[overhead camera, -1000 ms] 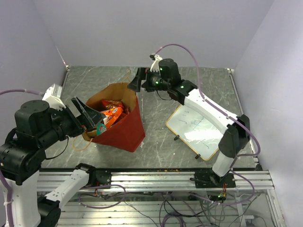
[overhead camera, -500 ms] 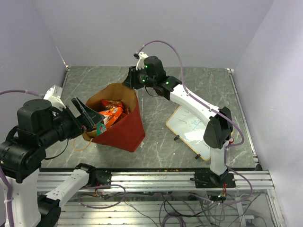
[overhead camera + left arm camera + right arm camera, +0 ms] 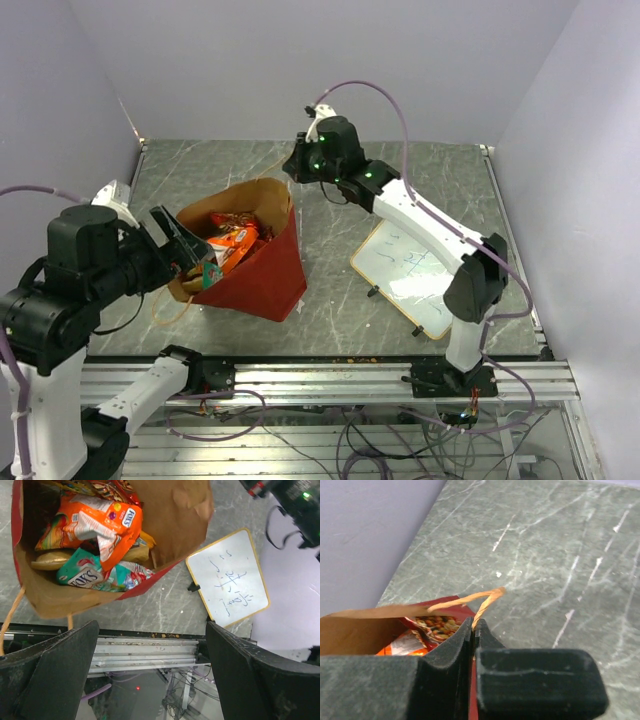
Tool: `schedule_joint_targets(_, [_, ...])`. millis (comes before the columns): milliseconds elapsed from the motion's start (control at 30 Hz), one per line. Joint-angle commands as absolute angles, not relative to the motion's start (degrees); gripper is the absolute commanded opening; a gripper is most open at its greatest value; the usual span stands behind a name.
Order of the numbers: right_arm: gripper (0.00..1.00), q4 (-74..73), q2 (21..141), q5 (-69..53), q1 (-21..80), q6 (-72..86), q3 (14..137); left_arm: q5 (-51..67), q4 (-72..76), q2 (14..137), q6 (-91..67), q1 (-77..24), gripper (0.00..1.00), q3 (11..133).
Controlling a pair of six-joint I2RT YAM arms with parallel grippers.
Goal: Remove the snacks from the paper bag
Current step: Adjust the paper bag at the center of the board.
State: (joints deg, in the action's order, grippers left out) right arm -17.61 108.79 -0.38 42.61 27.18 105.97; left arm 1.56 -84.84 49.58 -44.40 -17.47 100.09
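Note:
The paper bag point(image 3: 265, 280), red outside and brown inside, stands open at the table's left middle. Snacks point(image 3: 232, 240) fill it. In the left wrist view an orange packet point(image 3: 100, 522) lies over a teal packet point(image 3: 85, 572), with red ones behind. My right gripper point(image 3: 297, 165) is at the bag's far rim, shut on the bag's string handle point(image 3: 470, 600). My left gripper point(image 3: 190, 255) hangs open over the bag's near left rim, with nothing between its fingers point(image 3: 155, 680).
A white whiteboard point(image 3: 415, 275) with scribbles lies flat to the right of the bag, seen also in the left wrist view as the whiteboard point(image 3: 227, 582). A second string handle point(image 3: 165, 305) droops at the bag's near left. The metal rail point(image 3: 330, 375) runs along the table's near edge.
My right gripper went from open to shut, pinching the bag's string handle at the far rim, and drew slightly back. The left arm barely moved.

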Motion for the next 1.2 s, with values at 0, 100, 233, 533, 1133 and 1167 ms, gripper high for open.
schedule_joint_targets(0, [0.00, -17.18, 101.88, 3.44, 39.33, 28.05, 102.93, -2.17, -83.88, 52.77, -44.68, -17.85, 0.97, 99.11])
schedule_joint_targets(100, [0.00, -18.69, 100.70, 0.80, 37.07, 28.11, 102.18, -3.44, -83.25, 53.29, -46.99, -17.87, 0.96, 96.69])
schedule_joint_targets(233, [0.00, -19.74, 99.20, 0.79, 35.11, 26.35, 100.63, -6.19, -83.55, 53.18, -48.77, -17.85, 0.97, 93.18])
schedule_joint_targets(533, [0.00, -17.61, 95.64, -5.03, 28.77, 26.34, 94.85, -12.22, -82.66, 53.10, -57.34, -17.89, 0.99, 85.02])
schedule_joint_targets(1133, [0.00, -16.89, 95.28, -17.52, 28.63, 30.36, 93.70, -22.51, -85.91, 52.78, -64.29, -17.84, 0.87, 85.76])
schedule_joint_targets(1167, [0.00, -17.05, 95.16, -17.37, 28.64, 30.00, 93.67, -23.06, -85.92, 51.79, -64.09, -17.84, 0.87, 85.74])
